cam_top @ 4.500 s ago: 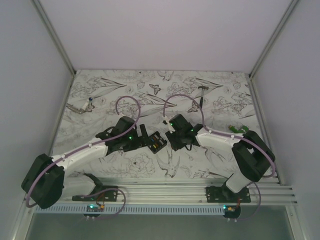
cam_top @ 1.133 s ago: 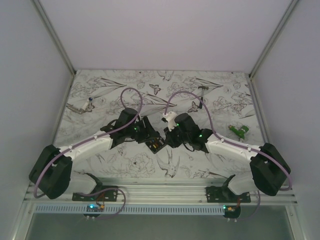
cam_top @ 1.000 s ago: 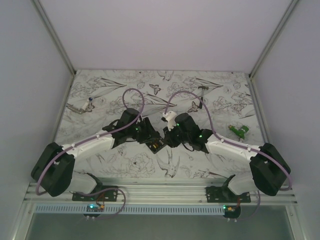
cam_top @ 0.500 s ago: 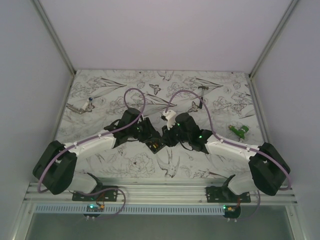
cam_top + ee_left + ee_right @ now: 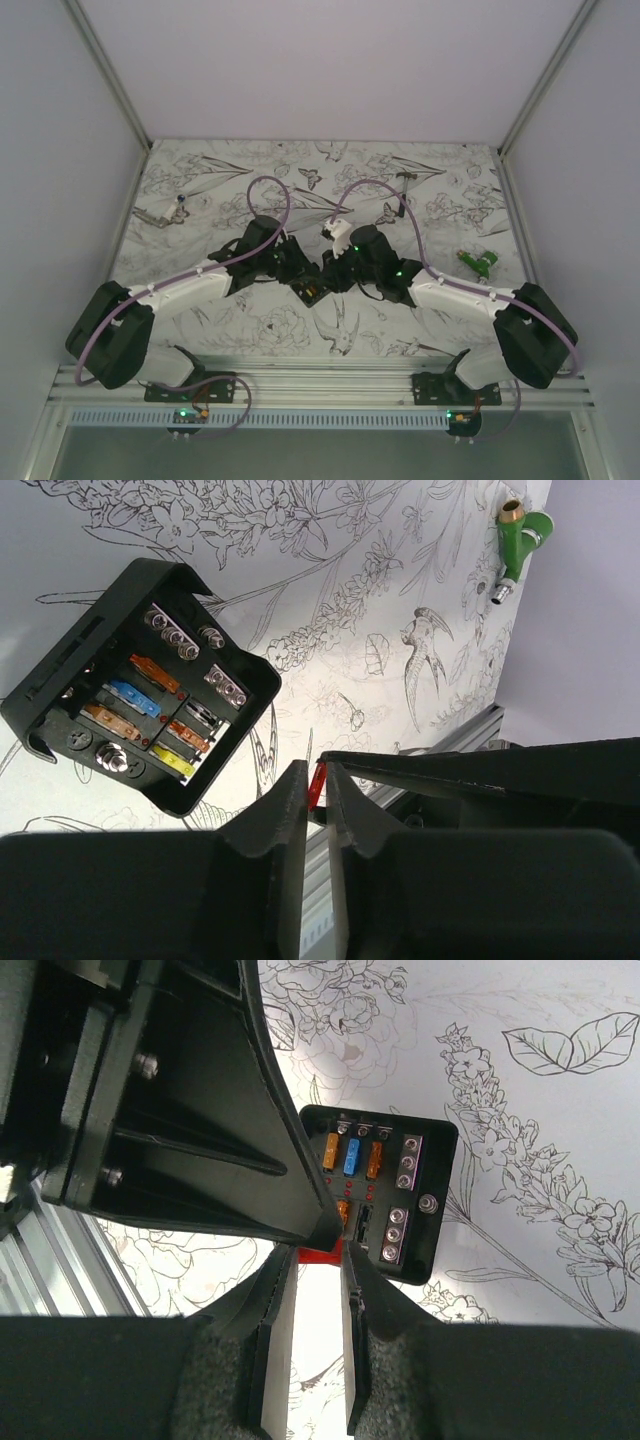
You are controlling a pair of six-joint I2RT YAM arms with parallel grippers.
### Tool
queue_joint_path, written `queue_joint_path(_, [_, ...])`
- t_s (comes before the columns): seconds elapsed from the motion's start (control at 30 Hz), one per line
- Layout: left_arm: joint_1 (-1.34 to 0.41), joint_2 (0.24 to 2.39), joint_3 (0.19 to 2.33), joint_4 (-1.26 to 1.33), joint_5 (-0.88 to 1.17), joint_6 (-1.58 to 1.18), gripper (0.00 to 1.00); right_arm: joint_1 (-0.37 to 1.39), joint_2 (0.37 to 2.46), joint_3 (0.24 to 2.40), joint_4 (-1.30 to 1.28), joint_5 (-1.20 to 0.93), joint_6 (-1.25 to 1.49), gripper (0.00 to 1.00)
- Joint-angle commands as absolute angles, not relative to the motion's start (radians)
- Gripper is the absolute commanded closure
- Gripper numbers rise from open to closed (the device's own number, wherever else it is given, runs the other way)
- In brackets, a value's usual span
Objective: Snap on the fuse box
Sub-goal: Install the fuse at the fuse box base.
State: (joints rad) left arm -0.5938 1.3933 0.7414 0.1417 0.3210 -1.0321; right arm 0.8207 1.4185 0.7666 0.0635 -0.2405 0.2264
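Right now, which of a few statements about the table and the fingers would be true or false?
1. The fuse box lies on the flower-print table cover, its face uncovered. True.
2. The green fitting sits inside the fuse box. False: it lies apart, near the cover's edge.
3. Orange, blue and yellow fuses show in the box. True.
4. The left fingers are spread wide. False: they are nearly together, a small red part between their tips.
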Motion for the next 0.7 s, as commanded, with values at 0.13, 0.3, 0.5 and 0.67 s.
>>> queue_joint_path(0.13, [-0.598,1.359,0.733,0.165,0.336,-1.047,1.0,0.826,1.416,0.753,0.183,-0.26,0.277,0.79])
queue_joint_path(0.3, [-0.597,1.308,0.711,0.166,0.298,-1.05,1.0,0.826,1.391,0.742,0.229,-0.259,0.317,0.73])
queue_joint_path(0.5, [-0.593,1.149,0.66,0.168,0.195,-1.066,1.0,0.787,1.29,0.646,0.414,-0.287,0.453,0.57])
queue_joint_path(0.67, [-0.608,1.004,0.623,0.18,0.092,-1.081,1.0,0.767,1.237,0.56,0.649,-0.318,0.625,0.51])
